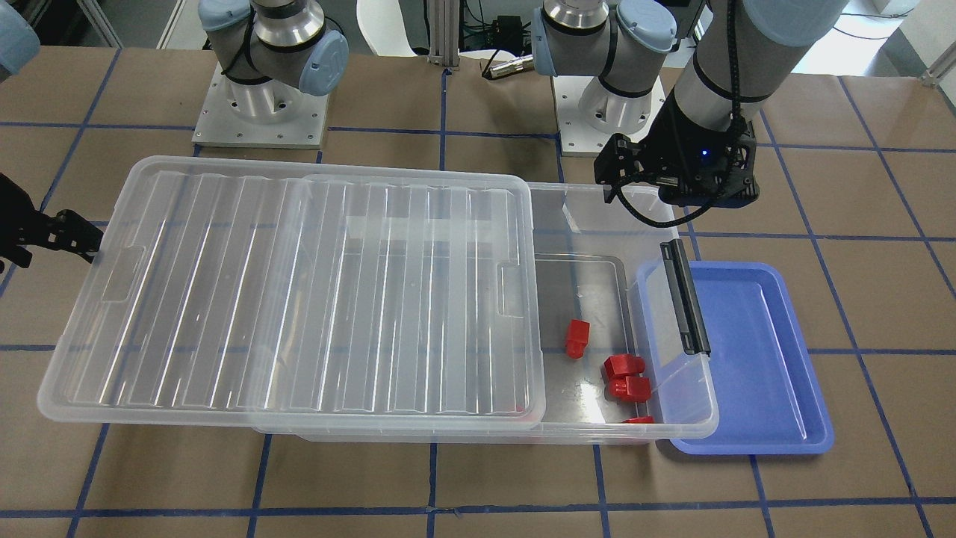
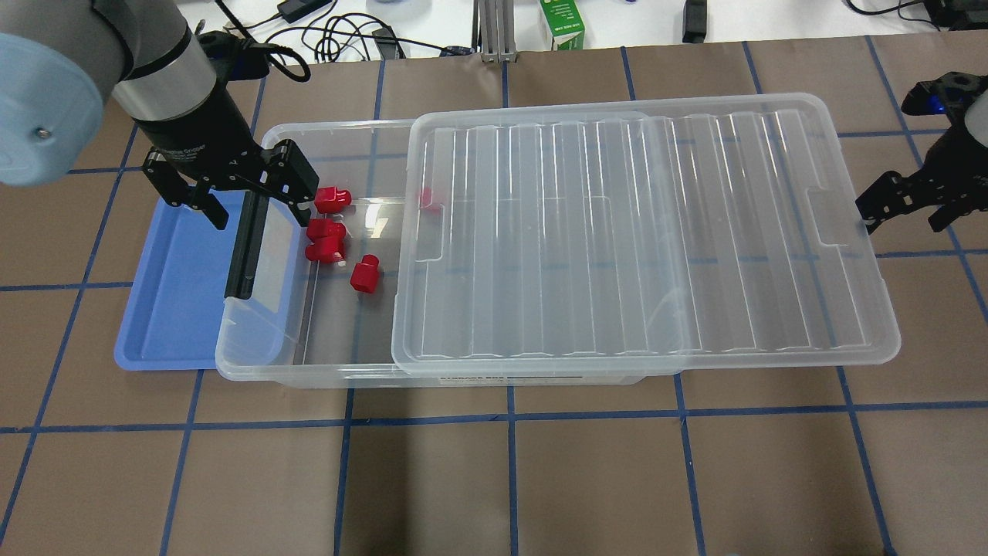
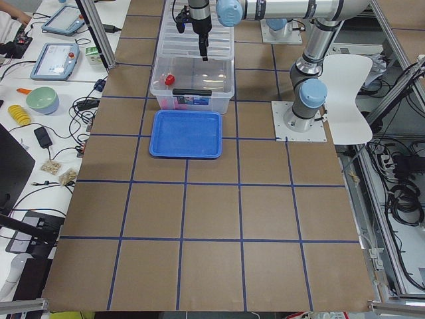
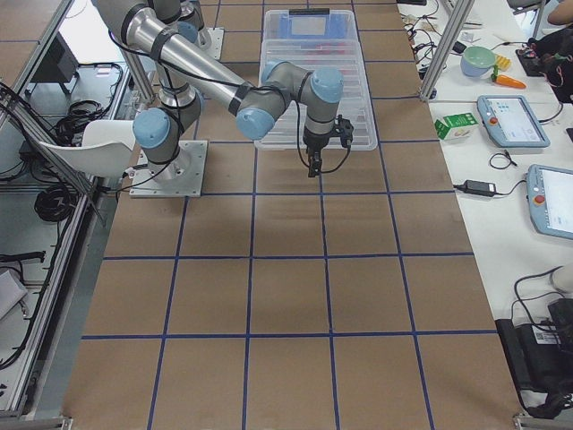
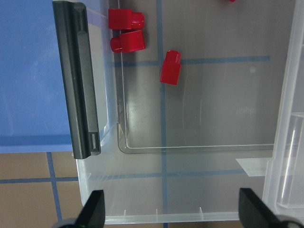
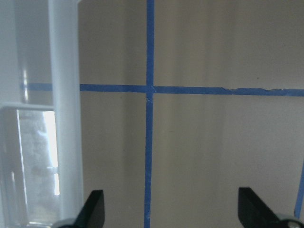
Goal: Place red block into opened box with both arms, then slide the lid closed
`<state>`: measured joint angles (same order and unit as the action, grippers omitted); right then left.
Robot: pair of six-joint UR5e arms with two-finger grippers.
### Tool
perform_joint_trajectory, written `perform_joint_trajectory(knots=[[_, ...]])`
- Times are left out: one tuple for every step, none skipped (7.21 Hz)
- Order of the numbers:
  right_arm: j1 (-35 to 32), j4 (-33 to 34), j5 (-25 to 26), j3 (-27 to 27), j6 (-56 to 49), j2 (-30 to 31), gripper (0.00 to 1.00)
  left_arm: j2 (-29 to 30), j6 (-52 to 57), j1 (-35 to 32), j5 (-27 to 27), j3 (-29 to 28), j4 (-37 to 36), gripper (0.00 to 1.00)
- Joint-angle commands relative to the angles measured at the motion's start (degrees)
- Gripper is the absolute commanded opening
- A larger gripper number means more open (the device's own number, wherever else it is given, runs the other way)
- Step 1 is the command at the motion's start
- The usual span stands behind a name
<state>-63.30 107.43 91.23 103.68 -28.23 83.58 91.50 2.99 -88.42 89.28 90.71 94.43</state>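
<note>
Several red blocks (image 2: 364, 274) lie on the floor of the clear box (image 2: 255, 363) at its uncovered left end, near the black bar (image 2: 243, 247). One more shows dimly under the lid's edge. The ridged clear lid (image 2: 617, 232) covers most of the box and overhangs its right end. My left gripper (image 2: 255, 201) hovers open and empty above the uncovered end. Its wrist view shows the blocks (image 5: 171, 66) below. My right gripper (image 2: 907, 212) is open and empty, level with the lid's right short edge and just outside it; the lid's rim (image 6: 64, 95) shows beside one fingertip (image 6: 95, 206).
An empty blue tray (image 2: 170, 293) lies against the box's left end, partly under its rim. A green carton (image 2: 567, 23) and cables sit past the table's far edge. The two arm bases (image 1: 261, 112) stand on the near side of the box.
</note>
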Motion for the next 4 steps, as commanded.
perform_joint_trajectory(knots=[[-4.2, 0.1, 0.0, -0.1, 4.4, 0.0, 1.0, 0.1, -0.2, 0.0, -0.4, 0.0, -0.1, 1.0], [-5.7, 0.0, 0.0, -0.1, 6.3, 0.1, 1.0, 0.3, -0.3, 0.1, -0.4, 0.0, -0.6, 1.0], [-7.4, 0.0, -0.1, -0.1, 9.5, 0.1, 1.0, 0.2, -0.4, 0.0, -0.4, 0.1, -0.7, 1.0], [-10.1, 0.7, 0.0, -0.1, 11.9, 0.0, 1.0, 0.2, -0.4, 0.0, -0.4, 0.1, -0.7, 1.0]])
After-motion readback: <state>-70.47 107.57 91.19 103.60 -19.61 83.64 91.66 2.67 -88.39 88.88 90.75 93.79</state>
